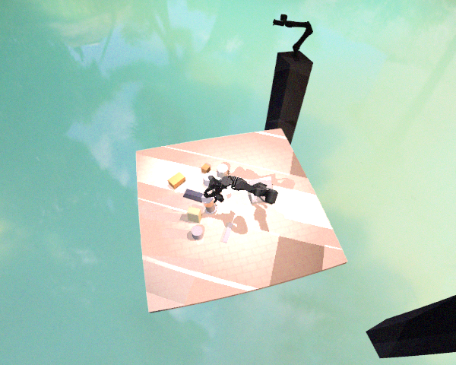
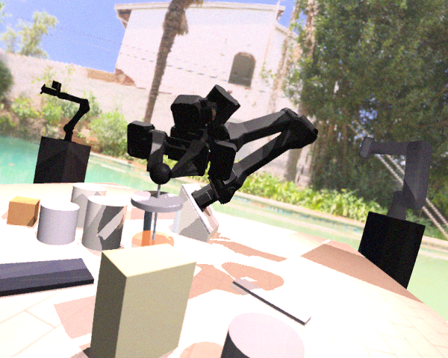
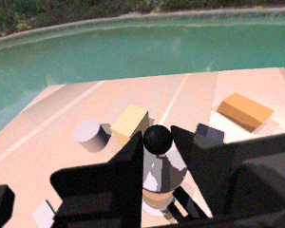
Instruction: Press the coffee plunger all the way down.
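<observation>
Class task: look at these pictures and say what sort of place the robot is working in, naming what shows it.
Probably an outdoor poolside spot in a garden: turquoise pool water lies past the table, with a palm trunk, leafy trees and a pale building behind.

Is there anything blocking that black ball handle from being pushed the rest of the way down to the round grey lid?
Nothing visible. The gripper is shut on the black ball knob, and only a short bare stretch of thin rod separates it from the grey disc lid.
</observation>
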Controlling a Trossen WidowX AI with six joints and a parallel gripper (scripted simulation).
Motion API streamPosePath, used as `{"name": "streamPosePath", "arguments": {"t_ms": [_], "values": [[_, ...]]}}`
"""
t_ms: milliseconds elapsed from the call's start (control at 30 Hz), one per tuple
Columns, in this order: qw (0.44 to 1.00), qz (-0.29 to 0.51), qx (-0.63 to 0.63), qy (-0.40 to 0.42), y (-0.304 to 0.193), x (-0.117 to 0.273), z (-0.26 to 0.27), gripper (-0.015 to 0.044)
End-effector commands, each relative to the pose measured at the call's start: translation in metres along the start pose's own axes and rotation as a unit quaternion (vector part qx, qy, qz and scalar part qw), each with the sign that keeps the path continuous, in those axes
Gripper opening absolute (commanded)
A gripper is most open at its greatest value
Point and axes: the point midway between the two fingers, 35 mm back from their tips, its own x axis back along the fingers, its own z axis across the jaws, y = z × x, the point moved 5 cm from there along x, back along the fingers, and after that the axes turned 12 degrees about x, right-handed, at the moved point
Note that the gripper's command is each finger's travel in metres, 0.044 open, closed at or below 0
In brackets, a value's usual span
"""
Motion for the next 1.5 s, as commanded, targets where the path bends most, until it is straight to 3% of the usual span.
{"name": "streamPosePath", "arguments": {"t_ms": [0, 1100, 1467], "values": [[1.000, 0.015, -0.011, 0.009, -0.0076, -0.0038, 0.0011, 0.0127], [1.000, 0.007, -0.007, 0.005, -0.0035, -0.0017, -0.0027, 0.0127], [1.000, 0.007, -0.007, 0.005, -0.0035, -0.0017, -0.0027, 0.0415]]}}
